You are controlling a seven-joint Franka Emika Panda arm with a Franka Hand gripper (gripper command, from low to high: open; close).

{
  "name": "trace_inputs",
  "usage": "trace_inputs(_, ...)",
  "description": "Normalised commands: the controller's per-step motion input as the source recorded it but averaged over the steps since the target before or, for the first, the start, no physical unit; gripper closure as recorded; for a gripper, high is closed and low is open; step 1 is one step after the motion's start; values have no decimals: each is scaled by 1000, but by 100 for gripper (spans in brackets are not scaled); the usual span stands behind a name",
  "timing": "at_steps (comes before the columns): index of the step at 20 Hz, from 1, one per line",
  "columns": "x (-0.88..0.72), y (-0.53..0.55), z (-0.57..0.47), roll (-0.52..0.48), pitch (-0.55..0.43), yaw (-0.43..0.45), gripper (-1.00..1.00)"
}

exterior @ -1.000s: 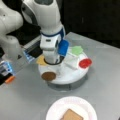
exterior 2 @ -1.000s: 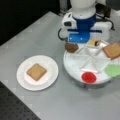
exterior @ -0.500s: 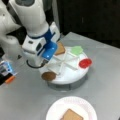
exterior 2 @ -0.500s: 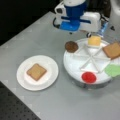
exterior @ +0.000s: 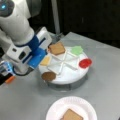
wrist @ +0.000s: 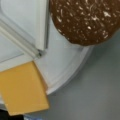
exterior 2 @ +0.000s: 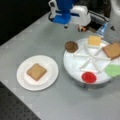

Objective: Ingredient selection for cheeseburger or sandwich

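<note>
Toast waits on plate as arm hangs beside ingredient tray

One toast square point(exterior 2: 36, 71) lies on the white plate point(exterior 2: 51, 78), lower left; patty point(exterior 2: 71, 46), cheese point(exterior 2: 94, 40) sit in the tray point(exterior 2: 75, 72). The gripper is fully open.

Toast square point(exterior 2: 36, 71) on white plate point(exterior 2: 51, 65); patty point(exterior 2: 71, 46), cheese point(exterior 2: 94, 40), red disc point(exterior 2: 89, 77) in divided tray point(exterior 2: 72, 67).

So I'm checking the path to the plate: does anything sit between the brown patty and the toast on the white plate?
Nothing visible does. The brown patty sits at the divided tray's edge nearest the white plate, and only bare table lies between them. The toast on the plate is uncovered.
</note>
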Motion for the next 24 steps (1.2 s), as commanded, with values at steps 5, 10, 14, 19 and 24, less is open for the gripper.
trace_inputs(5,108,-332,-69,413,87,-33,-100)
trace_inputs(10,286,-382,-130,489,62,55,-100)
trace_inputs(14,445,-370,-97,467,75,68,-100)
trace_inputs(19,466,-327,11,395,116,129,-100)
trace_inputs(24,422,-275,1,442,99,158,-100)
